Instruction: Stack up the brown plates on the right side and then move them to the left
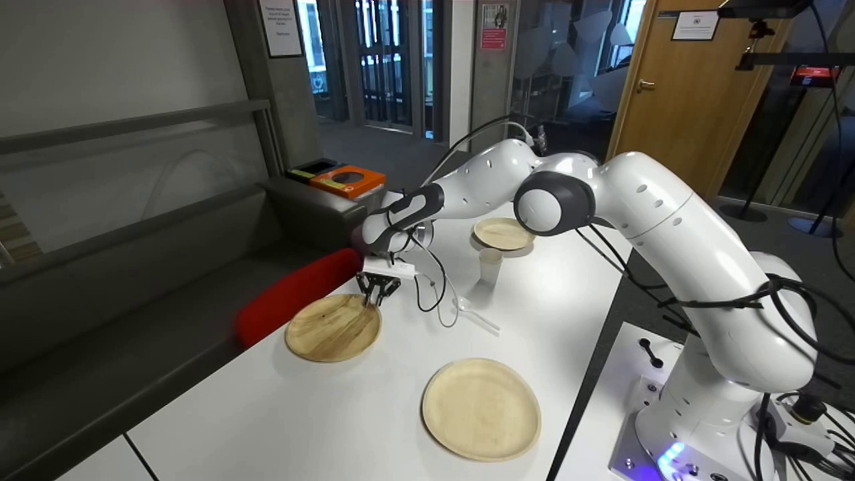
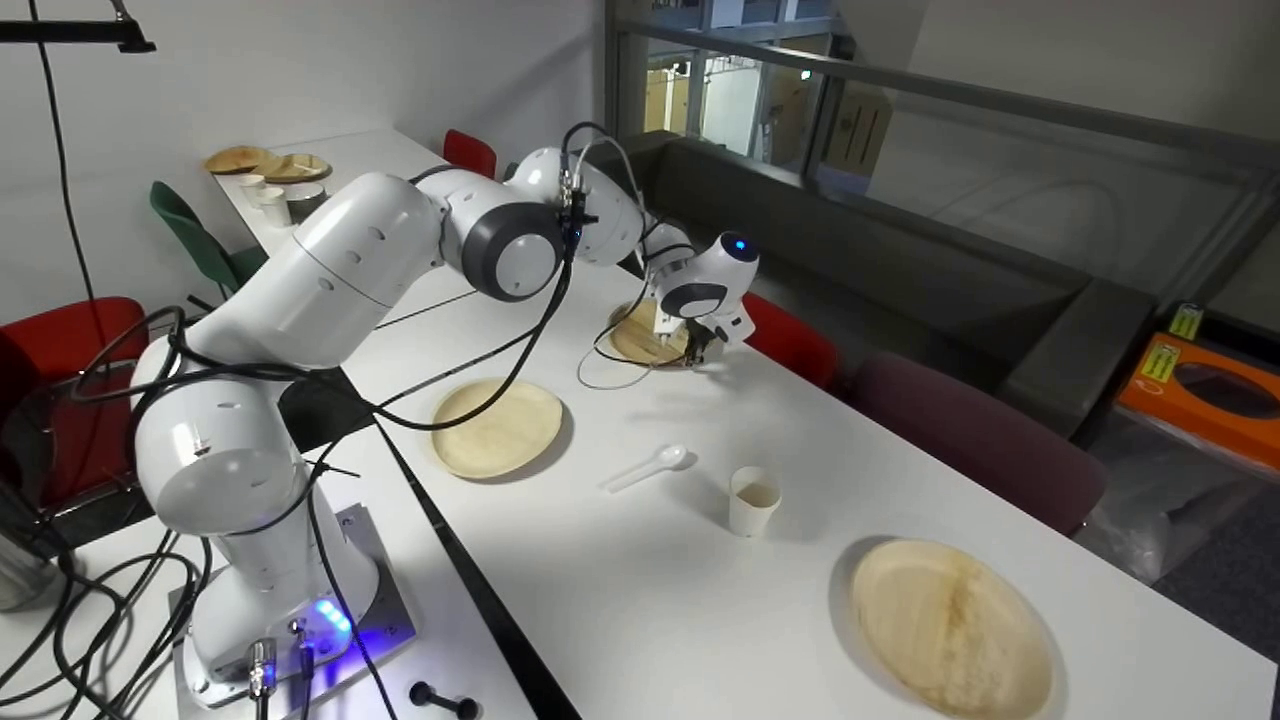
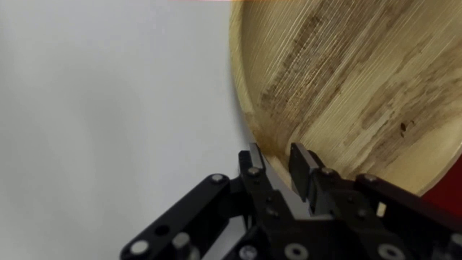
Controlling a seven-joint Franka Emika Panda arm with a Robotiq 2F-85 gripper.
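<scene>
1. Wrist view: the gripper (image 3: 275,153) stands at the bottom of the frame, its two black fingers (image 3: 300,169) parted, with a gap visible between their tips.
2. Through that gap runs the rim of the streaked brown plate (image 3: 353,90), which fills the upper right. The finger further left is outside the rim, over the white table (image 3: 108,90); the finger further right is over the plate's inner face.
3. Whether either finger touches the rim is hard to make out.
4. In an exterior view the robot arm (image 1: 695,247) spans from the lower right to left of centre, with the gripper at the upper-right edge of the streaked brown plate.
5. The pale brown plate (image 1: 481,409) lies at the bottom, right of centre; the third brown plate (image 1: 502,234) lies right of centre, higher up.
6. In both exterior views the three plates lie well apart on the table, and an upright white cup (image 1: 490,267) stands between the third brown plate and a white spoon (image 1: 467,308).
7. In an exterior view the third brown plate (image 2: 950,630) is at the lower right, and the arm partly hides the streaked brown plate at upper centre.
8. Tan dishes (image 2: 295,168) lie on a far table (image 2: 368,150), upper left.
</scene>
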